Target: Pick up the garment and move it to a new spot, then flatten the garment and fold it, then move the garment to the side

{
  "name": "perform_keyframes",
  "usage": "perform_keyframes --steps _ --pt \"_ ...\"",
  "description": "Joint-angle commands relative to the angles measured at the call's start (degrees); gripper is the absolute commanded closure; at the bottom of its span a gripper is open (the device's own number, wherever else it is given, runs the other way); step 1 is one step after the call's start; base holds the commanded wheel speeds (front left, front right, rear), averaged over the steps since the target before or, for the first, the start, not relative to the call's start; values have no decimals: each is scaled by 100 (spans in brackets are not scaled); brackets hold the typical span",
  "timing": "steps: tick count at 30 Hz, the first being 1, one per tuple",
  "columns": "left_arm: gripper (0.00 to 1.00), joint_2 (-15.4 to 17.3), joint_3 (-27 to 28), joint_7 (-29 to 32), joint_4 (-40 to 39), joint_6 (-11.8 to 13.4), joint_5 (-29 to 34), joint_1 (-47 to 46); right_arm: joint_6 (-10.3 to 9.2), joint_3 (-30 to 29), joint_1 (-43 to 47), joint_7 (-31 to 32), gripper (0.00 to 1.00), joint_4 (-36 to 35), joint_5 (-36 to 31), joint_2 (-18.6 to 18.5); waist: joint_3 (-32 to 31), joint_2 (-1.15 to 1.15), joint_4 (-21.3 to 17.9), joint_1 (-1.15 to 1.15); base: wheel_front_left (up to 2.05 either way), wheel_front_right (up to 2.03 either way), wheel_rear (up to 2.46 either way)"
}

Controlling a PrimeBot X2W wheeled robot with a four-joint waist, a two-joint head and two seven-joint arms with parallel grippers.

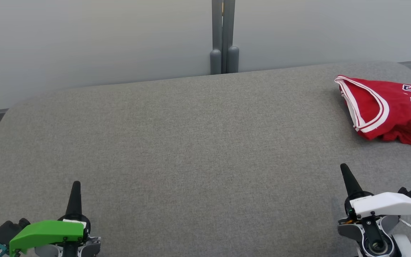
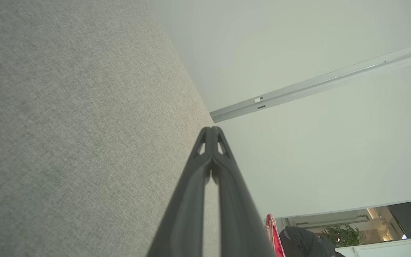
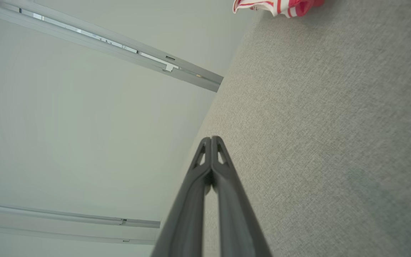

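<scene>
The left end effector [image 1: 76, 185] and the right end effector [image 1: 345, 169] are seen closed, fingers pressed together with nothing gripped, above the grey bench [image 1: 191, 142]. The red garment [image 1: 384, 107] is laid ahead of the right end effector, slightly to its right, well apart from the left one.

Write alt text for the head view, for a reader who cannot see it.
A red jersey with white trim lies rumpled at the far right of a grey fabric surface, cut off by the picture's edge. The left gripper at lower left and the right gripper at lower right are shut and apart from it. A pale wall stands behind.
</scene>
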Motion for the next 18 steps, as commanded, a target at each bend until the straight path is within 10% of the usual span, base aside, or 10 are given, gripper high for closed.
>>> perform_keyframes --steps 1,18 --pt "100 41 26 32 -68 -32 -123 -156 3 -24 -131 46 100 -72 152 -18 4 0 5 0 0 0 0" --pt "100 47 122 260 -137 -66 -961 -266 3 -91 -202 264 100 -135 1068 -7 61 0 66 0 0 0 0"
